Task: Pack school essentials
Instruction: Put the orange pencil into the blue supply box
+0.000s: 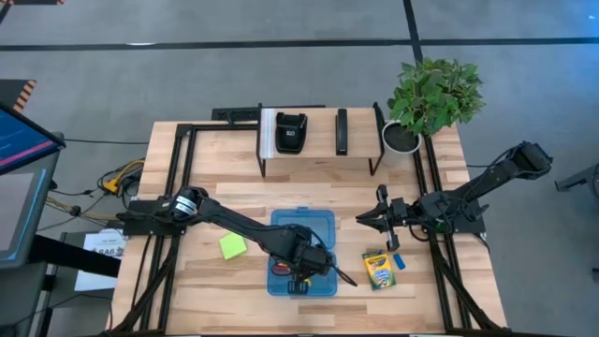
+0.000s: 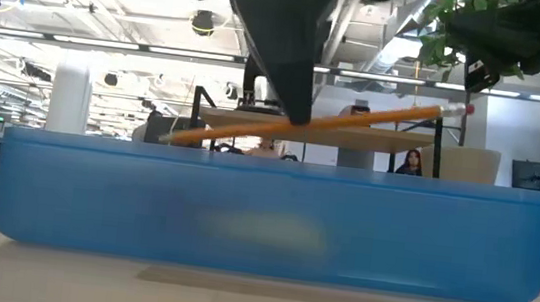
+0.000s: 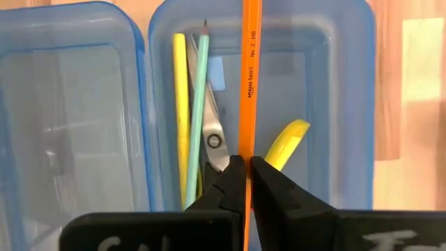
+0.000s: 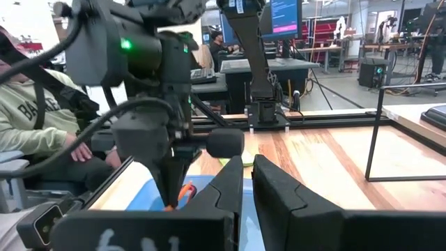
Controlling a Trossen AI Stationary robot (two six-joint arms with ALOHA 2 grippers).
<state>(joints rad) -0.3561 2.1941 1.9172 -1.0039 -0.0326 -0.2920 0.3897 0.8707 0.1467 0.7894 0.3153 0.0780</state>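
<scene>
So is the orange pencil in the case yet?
Not yet. The left tool holds the orange pencil above the blue case.

A leafy potted plant [image 1: 432, 98] stands at the bench's [image 1: 215, 168] far right corner; left of it, a black boxy device [image 1: 291, 132] sits on a metal rack [image 1: 320, 142].

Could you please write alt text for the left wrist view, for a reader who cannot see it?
The left gripper is shut on an orange wooden pencil, holding it above an open translucent blue plastic case. Inside the case lie a yellow pencil, a pale teal pencil and metal scissor blades.
</scene>
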